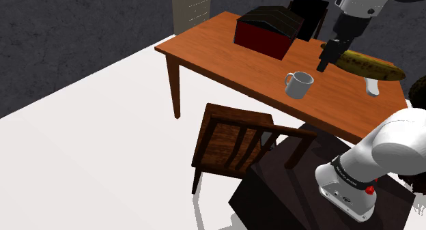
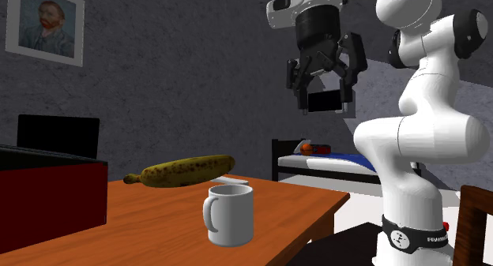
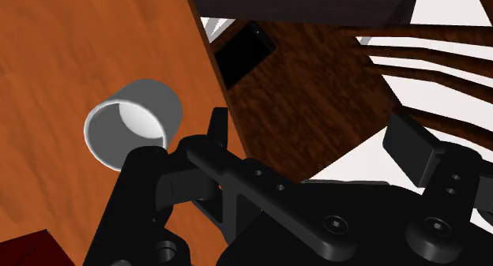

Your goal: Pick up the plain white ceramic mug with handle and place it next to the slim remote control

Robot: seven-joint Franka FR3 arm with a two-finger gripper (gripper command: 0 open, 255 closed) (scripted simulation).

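A plain white mug (image 1: pixel 299 84) with a handle stands upright on the brown wooden table (image 1: pixel 225 54), near its front edge. It also appears in the second exterior view (image 2: pixel 229 215) and the wrist view (image 3: pixel 134 122). My black gripper (image 1: pixel 325 60) hangs open in the air above the table, higher than the mug and off to one side (image 2: pixel 324 105). Its fingers (image 3: pixel 217 130) stand wide apart with nothing between them. A slim white remote (image 1: pixel 372 87) lies past a spotted yellow-brown banana (image 1: pixel 368 65), partly hidden by it.
A dark red box (image 1: pixel 268 31) and a black box (image 1: pixel 308 16) stand at the table's far side. A wooden chair (image 1: pixel 232 136) is pushed against the table's front edge, beside my dark stand (image 1: pixel 287 194). A bed (image 2: pixel 332 158) stands behind the arm.
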